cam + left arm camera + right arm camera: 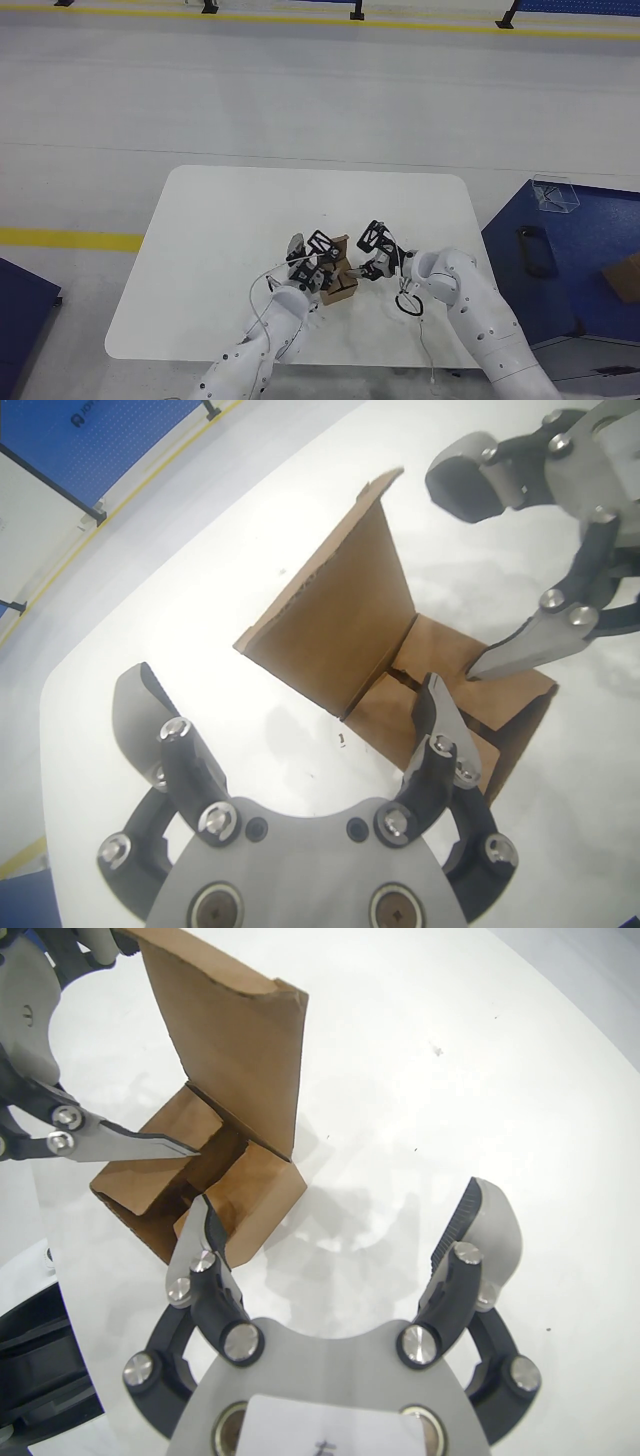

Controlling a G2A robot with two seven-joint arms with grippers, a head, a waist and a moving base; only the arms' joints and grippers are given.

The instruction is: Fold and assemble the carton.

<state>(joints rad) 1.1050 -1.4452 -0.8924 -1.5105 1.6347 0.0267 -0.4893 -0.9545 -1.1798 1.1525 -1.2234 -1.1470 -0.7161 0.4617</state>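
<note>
A small brown carton (340,287) stands on the white table (230,230) near its front edge. One long flap (330,610) stands upright; the short flaps (260,1178) are folded down over the opening. My left gripper (310,258) is open beside the carton, and one of its fingertips (432,690) rests on a folded flap. My right gripper (373,250) is open on the other side, with one fingertip (202,1213) on the opposite folded flap. Each wrist view also shows the other arm's fingertip on the flaps. Nothing is clamped in either gripper.
A black cable loop (408,303) hangs from the right arm. A blue platform (570,260) to the right carries a clear plastic box (555,192). The table's far half is bare white surface.
</note>
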